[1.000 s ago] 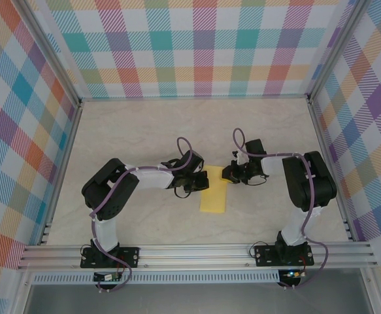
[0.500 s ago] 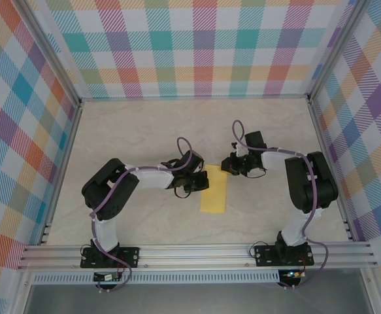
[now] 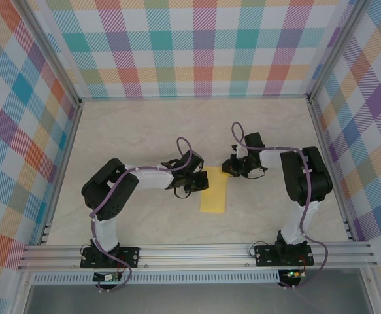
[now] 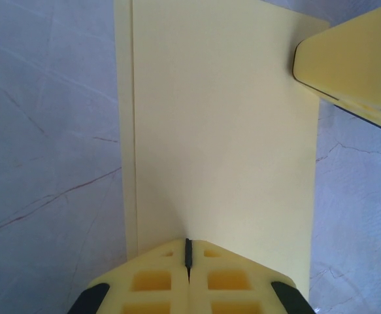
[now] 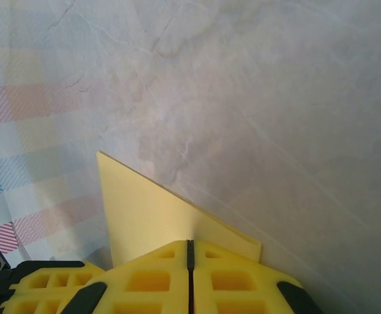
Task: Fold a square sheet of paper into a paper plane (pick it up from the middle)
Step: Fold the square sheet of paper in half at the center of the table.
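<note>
Inspection taken with the left gripper (image 3: pixel 201 184) as reference.

1. Left gripper: in the left wrist view, the left gripper (image 4: pixel 188 258) has both jaws closed flush together with no gap. Its tips rest on the square sheet of paper (image 4: pixel 223 131). I see no paper between the jaws.

2. Sheet: the square sheet of paper (image 3: pixel 214 193) lies flat on the worktop (image 3: pixel 144 131), immediately to the right of the left gripper. It is folded into a narrow upright rectangle. The left wrist view shows two layers slightly out of register, with a thin strip of the lower layer exposed along one long side.

3. Right gripper: the right gripper (image 3: pixel 227 169) sits on the opposite side of the sheet from the left gripper, at the sheet's far right corner. One of its yellow fingers (image 4: pixel 350 59) overlaps that corner in the left wrist view.

4. Right gripper state: in the right wrist view, the right gripper (image 5: pixel 190 252) is closed, jaws meeting along a single seam. The paper (image 5: pixel 144 212) spreads out just beyond the tips. I cannot tell whether the corner is pinched between the jaws or only pressed from above.
</note>
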Controlling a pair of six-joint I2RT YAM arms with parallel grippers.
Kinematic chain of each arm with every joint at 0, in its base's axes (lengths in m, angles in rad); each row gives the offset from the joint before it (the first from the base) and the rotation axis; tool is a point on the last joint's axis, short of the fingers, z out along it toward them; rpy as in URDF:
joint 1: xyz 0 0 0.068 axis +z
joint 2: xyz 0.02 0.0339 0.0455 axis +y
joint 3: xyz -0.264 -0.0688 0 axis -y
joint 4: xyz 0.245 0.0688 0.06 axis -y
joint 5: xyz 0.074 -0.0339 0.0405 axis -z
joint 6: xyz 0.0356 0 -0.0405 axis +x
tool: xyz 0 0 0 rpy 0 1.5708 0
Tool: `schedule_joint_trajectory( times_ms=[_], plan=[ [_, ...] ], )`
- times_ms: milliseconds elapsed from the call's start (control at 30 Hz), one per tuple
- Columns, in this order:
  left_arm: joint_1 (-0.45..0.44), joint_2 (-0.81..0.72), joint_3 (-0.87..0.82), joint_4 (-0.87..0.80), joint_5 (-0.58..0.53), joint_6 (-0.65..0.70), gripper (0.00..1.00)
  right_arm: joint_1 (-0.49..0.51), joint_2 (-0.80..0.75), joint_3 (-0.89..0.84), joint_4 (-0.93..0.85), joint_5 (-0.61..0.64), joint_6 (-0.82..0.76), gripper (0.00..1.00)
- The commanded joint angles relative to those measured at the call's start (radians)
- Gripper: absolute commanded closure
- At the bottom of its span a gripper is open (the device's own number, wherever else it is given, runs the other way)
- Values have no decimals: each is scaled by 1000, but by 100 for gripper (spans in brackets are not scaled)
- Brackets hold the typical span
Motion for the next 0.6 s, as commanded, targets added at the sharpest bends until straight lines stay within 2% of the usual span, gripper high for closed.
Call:
schedule_joint_trajectory(
  times_ms=[0,233,567],
  plan=[
    [-6,39,-54,-172,-74,24,100,-7,-26,28,-48,-9,-14,92],
    [-7,40,-54,-171,-75,22,100,-29,-30,98,-87,-50,-18,92],
    [-8,41,-51,-170,-69,23,100,-29,54,100,-111,0,-18,92]
  ],
)
